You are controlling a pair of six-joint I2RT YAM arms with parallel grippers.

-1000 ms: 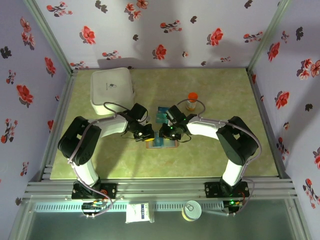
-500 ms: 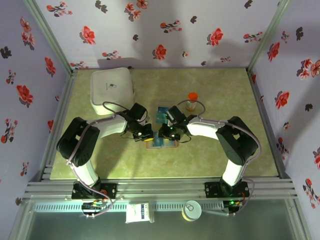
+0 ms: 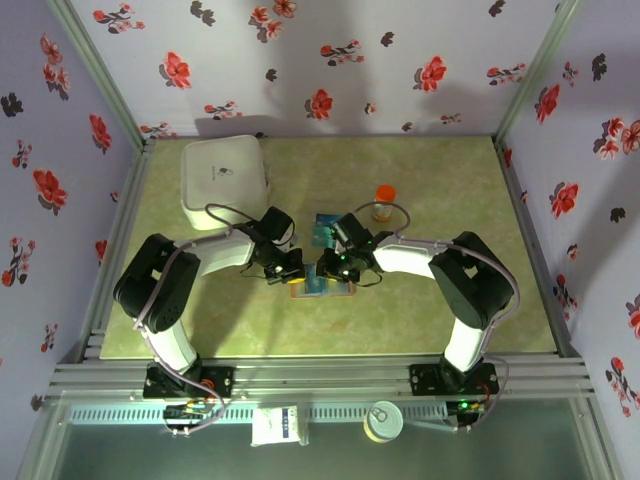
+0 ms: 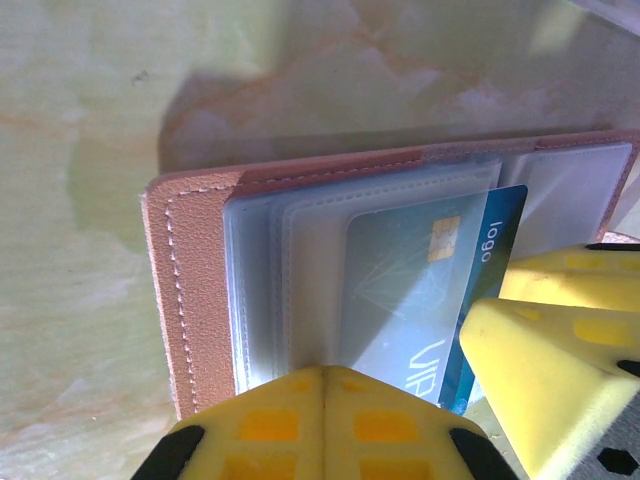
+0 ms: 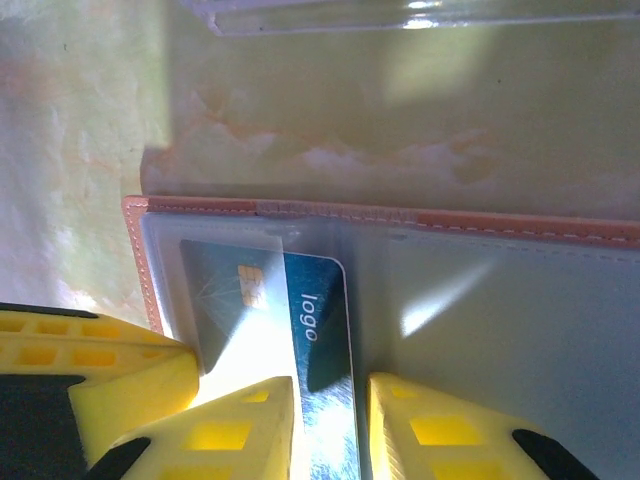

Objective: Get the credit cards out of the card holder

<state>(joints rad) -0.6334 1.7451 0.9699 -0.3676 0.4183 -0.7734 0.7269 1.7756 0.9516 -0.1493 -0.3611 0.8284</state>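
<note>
The brown card holder (image 3: 322, 288) lies open and flat on the green table between both grippers. Its brown stitched rim (image 4: 190, 290) frames clear pockets. A teal-blue credit card (image 5: 315, 300) with a chip and the word "logo" sticks partway out of a pocket. My left gripper (image 4: 322, 372) is shut, and its joined tips press on the pocket beside the card (image 4: 400, 290). My right gripper (image 5: 330, 400) stands open astride the card's bare blue edge. In the top view the left gripper (image 3: 291, 272) and the right gripper (image 3: 333, 270) meet over the holder.
Two teal and blue cards (image 3: 323, 230) lie just behind the holder. An orange-capped bottle (image 3: 384, 200) stands behind and to the right. At the back left sits a large white square box (image 3: 225, 182). A clear plastic edge (image 5: 400, 12) lies beyond the holder.
Both grippers stay at the holder. The left arm's elbow has shifted slightly to the left.
</note>
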